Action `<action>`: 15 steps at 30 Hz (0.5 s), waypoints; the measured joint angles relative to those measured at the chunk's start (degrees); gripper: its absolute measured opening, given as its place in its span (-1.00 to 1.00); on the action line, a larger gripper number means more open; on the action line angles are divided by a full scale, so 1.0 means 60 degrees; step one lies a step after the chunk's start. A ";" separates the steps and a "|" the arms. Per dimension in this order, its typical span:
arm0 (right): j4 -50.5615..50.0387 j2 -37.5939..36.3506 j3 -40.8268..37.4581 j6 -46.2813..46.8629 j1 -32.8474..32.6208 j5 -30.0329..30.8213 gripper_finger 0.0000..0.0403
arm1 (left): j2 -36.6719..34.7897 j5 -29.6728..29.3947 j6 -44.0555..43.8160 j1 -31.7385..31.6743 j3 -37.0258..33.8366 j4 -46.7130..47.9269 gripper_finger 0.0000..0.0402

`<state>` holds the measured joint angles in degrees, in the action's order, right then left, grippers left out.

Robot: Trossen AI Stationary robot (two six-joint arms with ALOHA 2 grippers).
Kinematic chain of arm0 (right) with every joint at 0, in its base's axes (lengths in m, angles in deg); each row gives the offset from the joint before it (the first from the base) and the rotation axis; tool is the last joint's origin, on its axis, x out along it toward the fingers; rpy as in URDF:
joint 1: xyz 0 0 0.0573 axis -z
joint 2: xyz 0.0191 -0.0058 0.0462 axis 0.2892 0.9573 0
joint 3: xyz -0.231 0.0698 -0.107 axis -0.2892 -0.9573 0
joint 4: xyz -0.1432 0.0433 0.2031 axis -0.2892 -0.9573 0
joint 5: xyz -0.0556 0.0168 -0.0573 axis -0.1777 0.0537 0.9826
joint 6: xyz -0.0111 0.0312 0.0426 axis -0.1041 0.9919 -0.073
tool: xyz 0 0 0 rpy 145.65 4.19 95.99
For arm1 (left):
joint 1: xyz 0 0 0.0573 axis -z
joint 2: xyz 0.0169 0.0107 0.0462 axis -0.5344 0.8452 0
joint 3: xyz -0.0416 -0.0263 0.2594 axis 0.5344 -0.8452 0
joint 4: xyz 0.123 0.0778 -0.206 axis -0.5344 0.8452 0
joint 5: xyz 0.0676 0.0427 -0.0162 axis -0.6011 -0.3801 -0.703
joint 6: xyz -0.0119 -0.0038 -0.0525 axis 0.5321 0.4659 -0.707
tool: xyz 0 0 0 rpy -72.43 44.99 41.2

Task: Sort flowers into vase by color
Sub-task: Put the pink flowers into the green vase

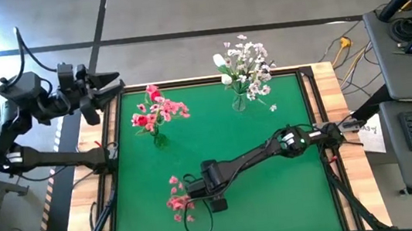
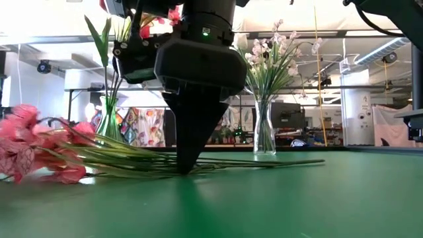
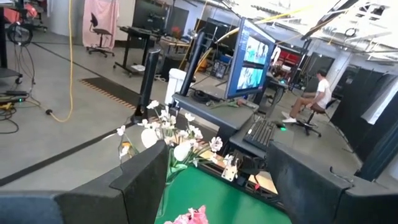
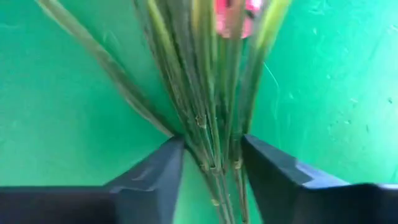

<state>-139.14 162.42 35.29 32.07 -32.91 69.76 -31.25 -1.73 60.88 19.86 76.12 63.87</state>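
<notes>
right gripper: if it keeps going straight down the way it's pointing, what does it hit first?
The right gripper already straddles the pink flowers' stems; straight on, it likely meets those stems, then the green table right beneath. The remaining gap is unclear.

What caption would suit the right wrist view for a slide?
Right pincer straddling the green stems of the pink flowers lying on the green table.

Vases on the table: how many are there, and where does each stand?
2. One vase with pink and red flowers stands at the table's far left; the other vase with white flowers stands at the back, just right of centre. None seems hidden.
</notes>
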 joint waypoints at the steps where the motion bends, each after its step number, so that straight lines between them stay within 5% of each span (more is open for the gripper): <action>1: 0.0043 0.0005 0.0000 0.0014 -0.0007 -0.0007 -0.29 | 0.0033 -0.0002 -0.0002 -0.0002 0.0000 0.0003 0.29; 8: 0.0153 0.0011 0.0040 0.0097 -0.0007 0.0015 -0.89 | 0.0237 0.0000 -0.0004 -0.0004 0.0000 0.0029 0.29; 15: -0.0234 -0.0636 0.0018 -0.0282 0.0000 0.0035 -0.89 | 0.0240 0.0000 -0.0004 -0.0002 0.0000 0.0024 0.29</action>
<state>-140.55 158.61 35.40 30.38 -32.91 69.97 -29.81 -1.73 60.85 19.85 76.12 64.01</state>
